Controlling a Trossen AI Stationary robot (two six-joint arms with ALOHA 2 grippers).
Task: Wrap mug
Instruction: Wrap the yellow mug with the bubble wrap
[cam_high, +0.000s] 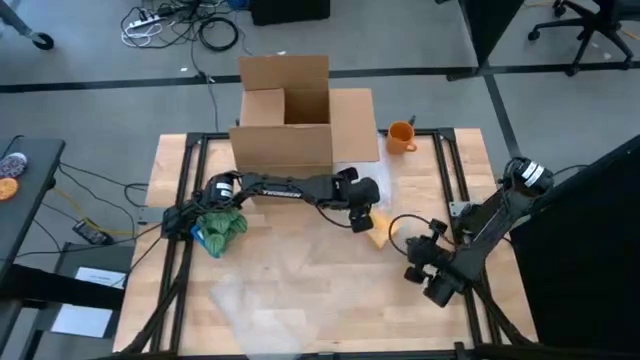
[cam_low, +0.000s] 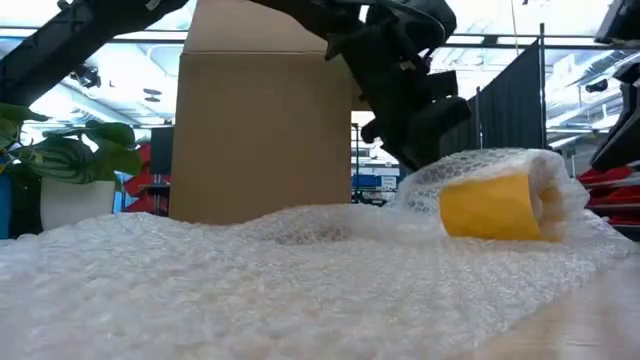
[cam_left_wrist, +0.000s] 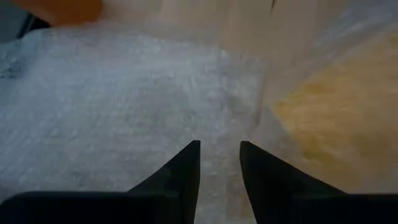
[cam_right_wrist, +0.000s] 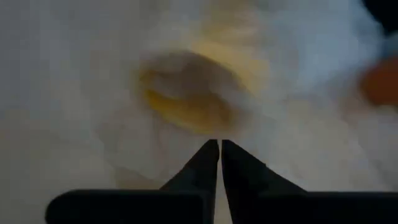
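The yellow ceramic mug (cam_high: 380, 232) lay on its side, half rolled in clear bubble wrap (cam_low: 250, 270) mid-desk. The left hand (cam_high: 362, 218) hovered beside it, slightly parted; the right hand (cam_right_wrist: 219, 149), nearly closed, held nothing visible. Hard, likely breakable; the slippery film wants gripping at its edge.

Bubble wrap (cam_low: 250, 280) covers most of the yellow mug (cam_low: 495, 207), so you can't see a handle anywhere. The right wrist view is pure blur, the mug (cam_right_wrist: 186, 99) just a yellowish smudge. In the low view the box (cam_low: 262, 120) is cut off at the top, and the left end effector (cam_low: 425, 125) hangs in view above the wrap.
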